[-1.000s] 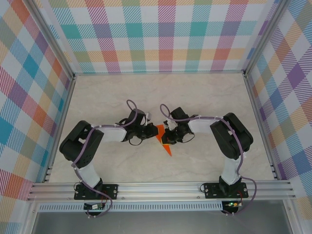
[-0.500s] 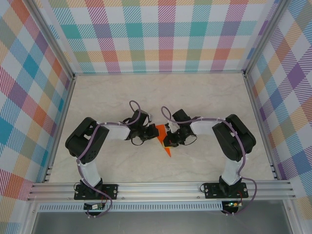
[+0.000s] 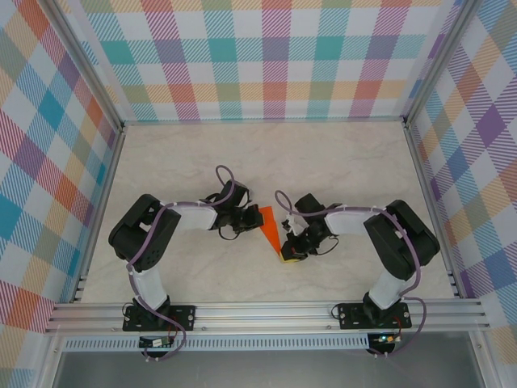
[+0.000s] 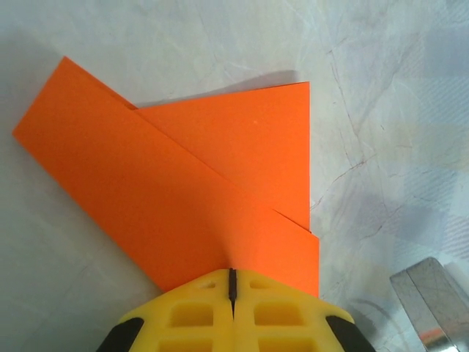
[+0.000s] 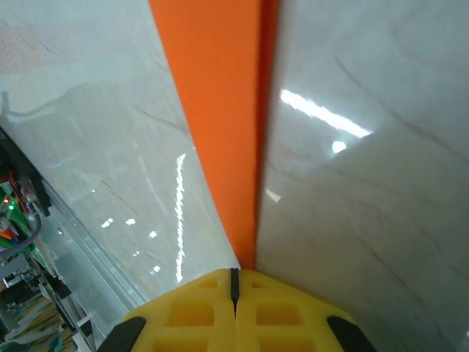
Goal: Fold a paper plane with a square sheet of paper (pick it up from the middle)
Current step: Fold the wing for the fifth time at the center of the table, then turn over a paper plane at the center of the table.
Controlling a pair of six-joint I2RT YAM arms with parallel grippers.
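Two shifts since a second ago: at left, a tighter pinch by the left gripper [image 3: 252, 218] on the wide end of the folded orange paper [image 3: 269, 232]; at right, a slide of the right gripper [image 3: 288, 256] from mid-paper down to the near, pointed tip. Clenched on the paper at both ends now. Sits between the two arms, mid-table [image 3: 339, 162]. Looks bright orange, with overlapping diagonal flaps [image 4: 242, 147] by the left fingers, and narrows to a long creased strip toward the right fingers.

Lab test cell, aluminium frame [image 3: 266, 311], plaid walls [image 3: 275, 56]
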